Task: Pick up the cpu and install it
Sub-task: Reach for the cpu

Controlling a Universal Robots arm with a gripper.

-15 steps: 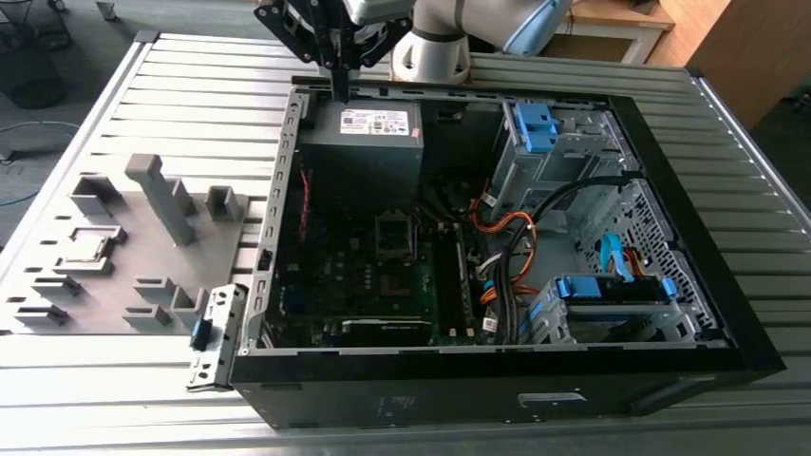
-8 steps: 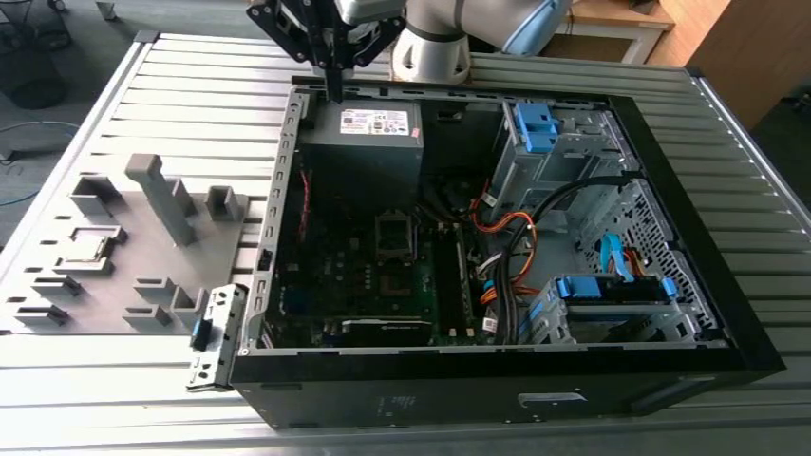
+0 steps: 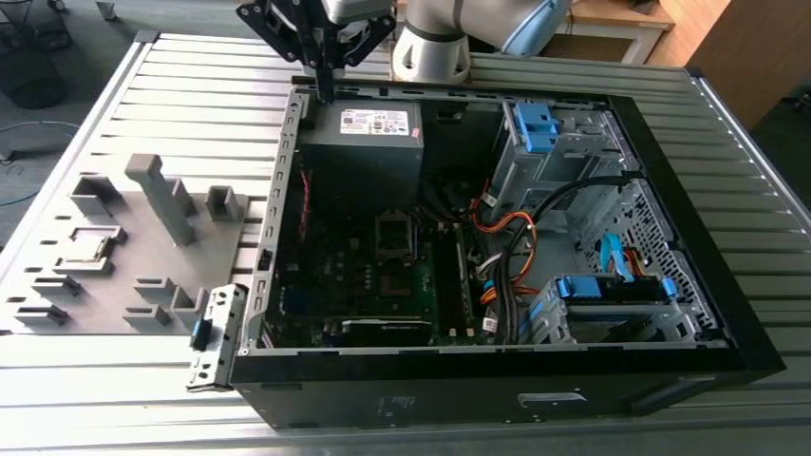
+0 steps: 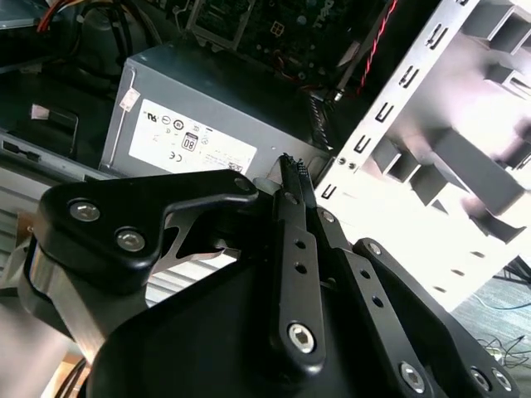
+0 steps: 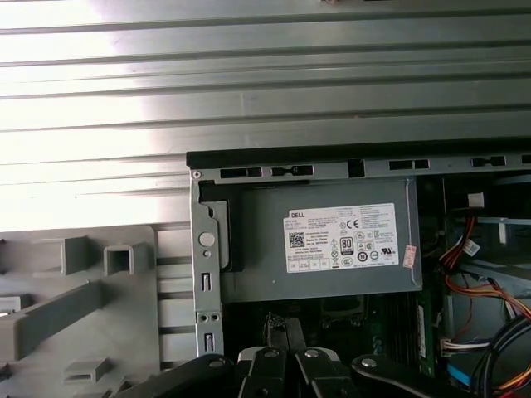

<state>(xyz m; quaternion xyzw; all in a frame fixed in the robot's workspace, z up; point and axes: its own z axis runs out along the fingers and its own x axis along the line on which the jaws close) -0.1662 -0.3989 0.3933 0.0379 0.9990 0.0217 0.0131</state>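
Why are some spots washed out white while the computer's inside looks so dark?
First wrist view: light glares off the ribbed metal table, whitening its strips. Second wrist view: the grey plastic rack is bleached nearly white. Exterior view: the computer case shades the circuit board inside, leaving it dim.

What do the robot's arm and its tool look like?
The arm is a fat, round, silver-grey tube with a light blue cap. The tool is black: flat bars joined by shiny round bolts, ending in two thin fingers.
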